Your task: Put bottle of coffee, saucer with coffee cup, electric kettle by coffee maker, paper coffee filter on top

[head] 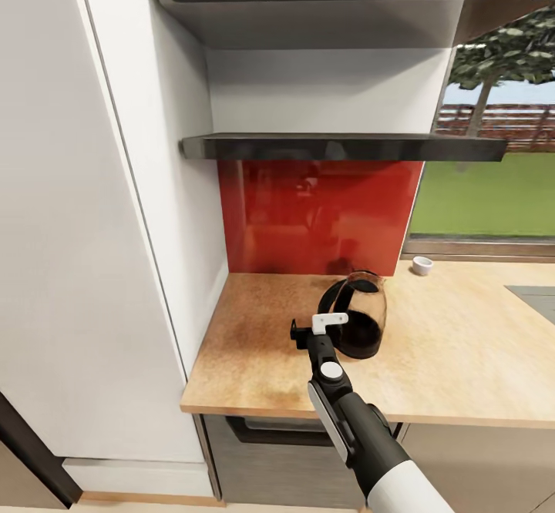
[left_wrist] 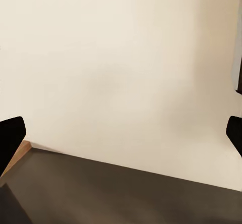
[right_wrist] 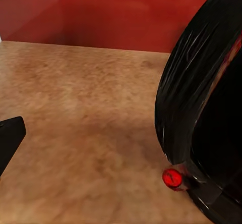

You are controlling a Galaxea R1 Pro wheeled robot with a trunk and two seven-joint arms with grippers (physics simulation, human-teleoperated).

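On the kitchen countertop [head: 254,359], near the red backsplash [head: 316,216], our electric kettle [head: 358,324] stands upright, long axis vertical, handle loop facing the right gripper [head: 314,333]. We see that gripper spread open: kettle sits just beside one finger, its handle side reaching into the gap, probably not touching. Left gripper [left_wrist: 121,133] is also spread, facing a pale wall [left_wrist: 121,57].

The right gripper [head: 317,328] covers part of the electric kettle's [head: 361,320] handle. The small white cup [head: 422,265] is clearly visible, and the window frame cuts off the tree [head: 505,62].
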